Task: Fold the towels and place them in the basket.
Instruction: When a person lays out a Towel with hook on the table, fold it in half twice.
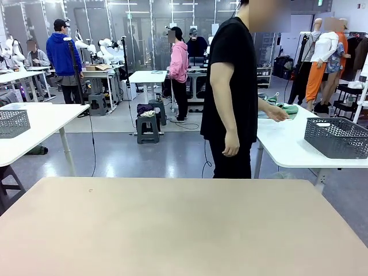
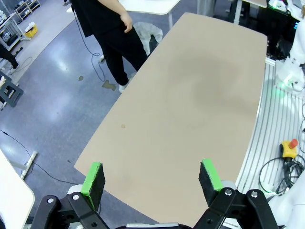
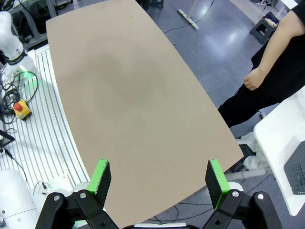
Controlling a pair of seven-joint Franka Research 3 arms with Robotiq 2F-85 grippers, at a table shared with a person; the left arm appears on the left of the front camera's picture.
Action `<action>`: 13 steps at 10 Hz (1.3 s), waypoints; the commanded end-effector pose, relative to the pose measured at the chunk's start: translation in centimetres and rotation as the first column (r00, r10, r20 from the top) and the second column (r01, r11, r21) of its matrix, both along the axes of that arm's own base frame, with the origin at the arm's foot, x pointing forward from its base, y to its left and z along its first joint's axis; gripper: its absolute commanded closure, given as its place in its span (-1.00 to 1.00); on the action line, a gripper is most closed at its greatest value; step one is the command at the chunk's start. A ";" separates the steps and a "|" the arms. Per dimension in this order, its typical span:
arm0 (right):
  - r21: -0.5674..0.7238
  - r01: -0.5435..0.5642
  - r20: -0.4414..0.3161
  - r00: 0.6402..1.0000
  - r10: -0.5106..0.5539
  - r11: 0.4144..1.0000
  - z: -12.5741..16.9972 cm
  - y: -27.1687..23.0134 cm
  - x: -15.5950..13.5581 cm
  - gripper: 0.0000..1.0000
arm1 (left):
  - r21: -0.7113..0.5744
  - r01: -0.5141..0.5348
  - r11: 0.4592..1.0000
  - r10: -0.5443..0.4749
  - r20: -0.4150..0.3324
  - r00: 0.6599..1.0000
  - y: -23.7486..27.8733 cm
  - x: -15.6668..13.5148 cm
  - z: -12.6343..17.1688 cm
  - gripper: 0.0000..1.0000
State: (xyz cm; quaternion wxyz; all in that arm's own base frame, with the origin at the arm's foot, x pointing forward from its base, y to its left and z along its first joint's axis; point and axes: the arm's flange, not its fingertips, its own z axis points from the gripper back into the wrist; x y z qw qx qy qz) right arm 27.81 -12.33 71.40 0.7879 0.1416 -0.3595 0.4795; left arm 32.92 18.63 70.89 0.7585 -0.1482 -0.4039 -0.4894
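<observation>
Left end effector and right end effector hang spread above the near bench. Towels and basket sit on a neighbouring bench under the person's hand. Risk: an arm advancing early strikes the person at handover.

Beige rectangular tabletop reads matt, smooth; dark-grey lattice basket plastic; mint-green towel soft cloth; grey-blue floor glossy w/ reflections.

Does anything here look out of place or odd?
Nothing looks spilled or damaged. Oddly, the green towel and the dark basket sit on the white side table beside the person, not on the robot's tan table.
</observation>
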 end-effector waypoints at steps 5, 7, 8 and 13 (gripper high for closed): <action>0.001 0.000 -0.001 1.000 0.000 1.000 -0.1 0.0 0.0 -1.00 | -0.002 0.008 1.000 -0.008 0.004 1.000 -0.1 0.0 0.0 -1.00; 0.001 0.000 -0.001 1.000 0.000 1.000 -0.1 0.0 0.0 -1.00 | -0.002 0.008 1.000 -0.008 0.004 1.000 -0.1 0.0 0.0 -1.00; 0.001 0.000 -0.001 1.000 0.000 1.000 -0.1 0.0 0.0 -1.00 | -0.002 0.008 1.000 -0.008 0.004 1.000 -0.1 0.0 0.0 -1.00; 0.001 0.000 -0.001 1.000 0.000 1.000 -0.1 0.0 0.0 -1.00 | -0.002 0.008 1.000 -0.008 0.004 1.000 -0.1 0.0 0.0 -1.00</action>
